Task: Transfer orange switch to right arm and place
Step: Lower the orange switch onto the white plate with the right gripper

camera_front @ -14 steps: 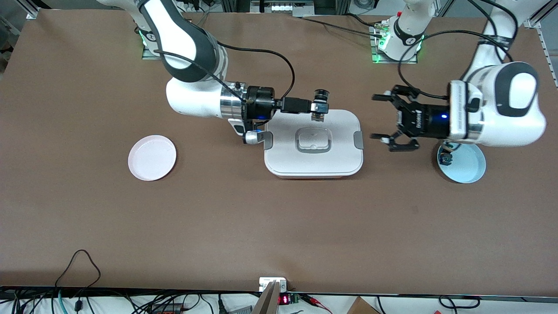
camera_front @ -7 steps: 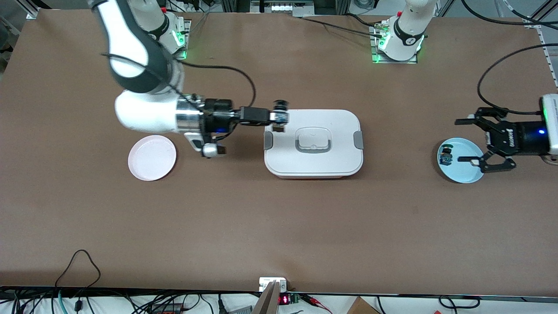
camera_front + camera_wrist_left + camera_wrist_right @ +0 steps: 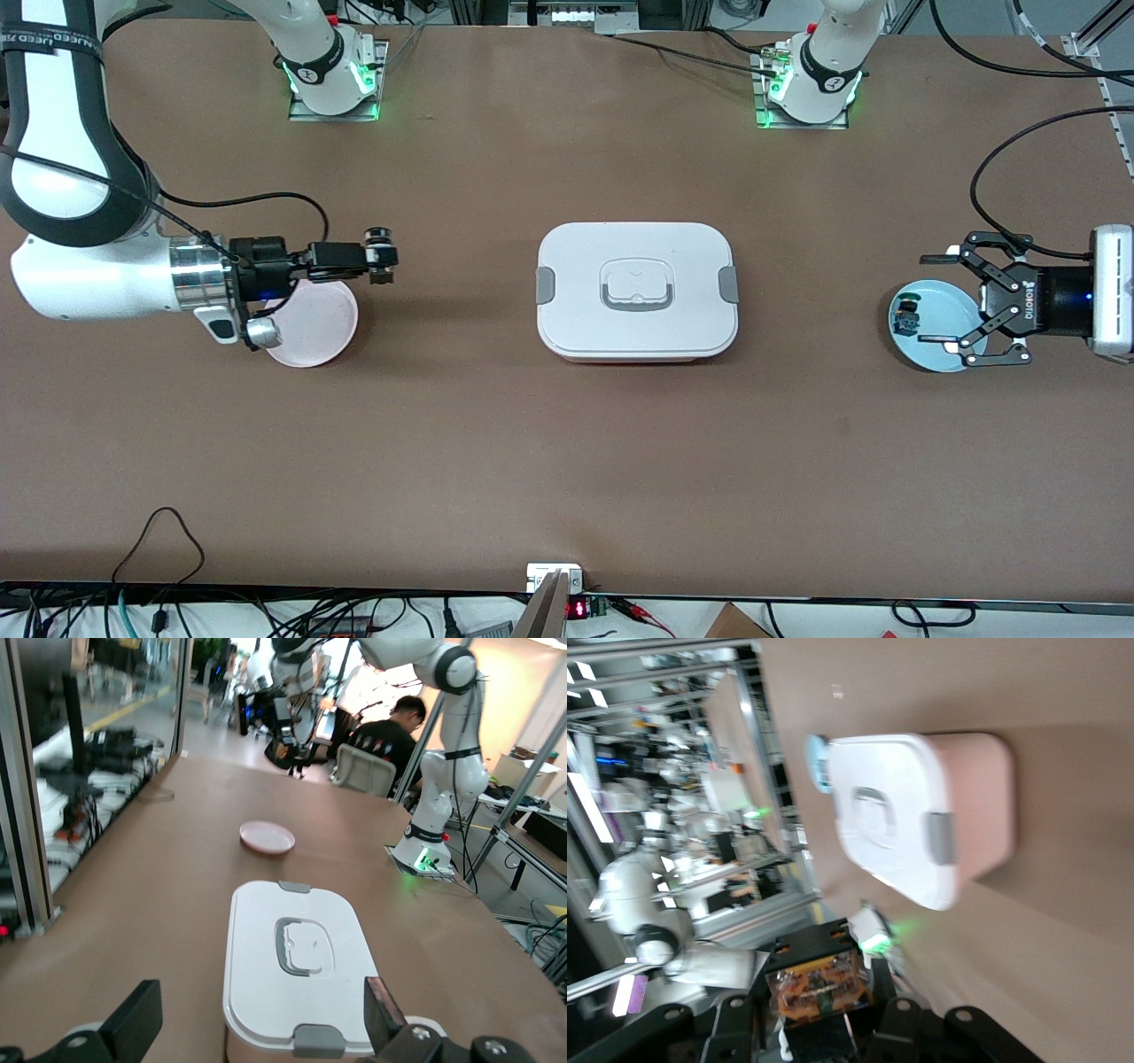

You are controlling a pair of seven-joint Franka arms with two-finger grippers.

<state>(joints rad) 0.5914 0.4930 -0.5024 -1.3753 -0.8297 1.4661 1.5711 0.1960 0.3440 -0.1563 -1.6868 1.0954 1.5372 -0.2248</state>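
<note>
The right gripper [image 3: 379,264] has its jaws clamped on the orange switch [image 3: 821,985], beside the pink plate [image 3: 323,323]. Letting go now could miss it. The left gripper [image 3: 941,301], jaws apart, waits over the blue plate [image 3: 926,301].

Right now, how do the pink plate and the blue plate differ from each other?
The pink plate holds nothing that shows; the blue plate has a small dark switch lying on it. The pink plate lies toward the right arm's end of the table, partly under the right gripper; the blue plate lies toward the left arm's end, beneath the open left gripper. Both are small, round and flat on the table.
</note>
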